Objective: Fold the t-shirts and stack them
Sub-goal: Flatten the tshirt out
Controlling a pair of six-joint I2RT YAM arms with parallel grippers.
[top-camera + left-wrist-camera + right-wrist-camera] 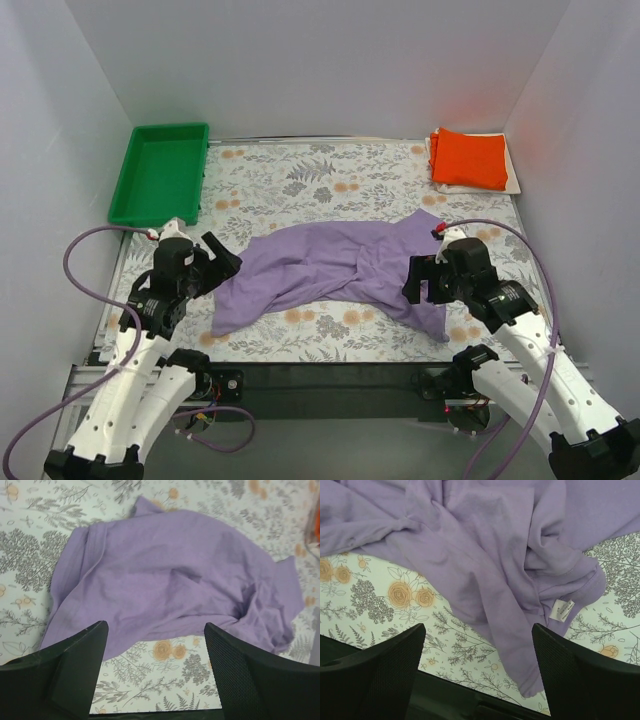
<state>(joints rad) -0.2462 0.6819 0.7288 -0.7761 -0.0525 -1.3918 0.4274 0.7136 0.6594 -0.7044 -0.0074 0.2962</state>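
Observation:
A lavender t-shirt (330,268) lies crumpled and unfolded across the middle of the floral table. It fills the left wrist view (170,580) and the right wrist view (495,555), where a white label (563,611) shows at its collar. An orange t-shirt (468,157), folded to a rectangle, lies on a whitish folded shirt (513,172) at the far right corner. My left gripper (222,262) is open and empty, above the shirt's left end. My right gripper (422,282) is open and empty, over the shirt's right end.
A green plastic tray (160,172) stands empty at the far left corner. White walls enclose the table on three sides. The table's black front edge (330,375) runs between the two arm bases. Purple cables loop beside each arm.

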